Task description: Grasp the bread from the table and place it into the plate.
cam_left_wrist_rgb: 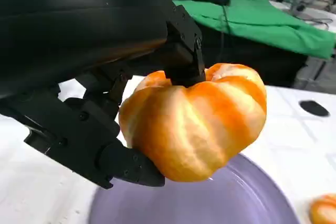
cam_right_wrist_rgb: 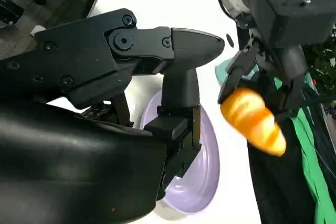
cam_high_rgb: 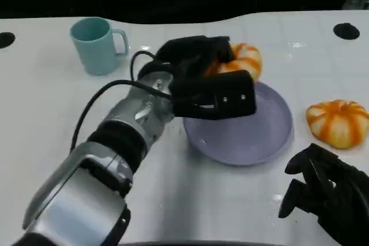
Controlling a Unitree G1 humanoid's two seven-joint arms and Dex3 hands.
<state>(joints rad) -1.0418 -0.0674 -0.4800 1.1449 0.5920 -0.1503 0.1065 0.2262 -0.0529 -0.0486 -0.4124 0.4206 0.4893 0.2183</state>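
Bread (cam_high_rgb: 245, 60) half behind left hand (cam_high_rgb: 202, 79); right hand (cam_high_rgb: 326, 191) cropped by picture's edge.

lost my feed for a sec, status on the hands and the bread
Left hand holds bread above the plate's far rim. Right hand idle, holding nothing, near table edge. Second bread right of plate, not in the way.

left hand (cam_high_rgb: 199, 76) is gripping the bread (cam_high_rgb: 242, 60) right over the plate's (cam_high_rgb: 271, 136) far rim; right hand (cam_high_rgb: 326, 191) sits empty nearby.
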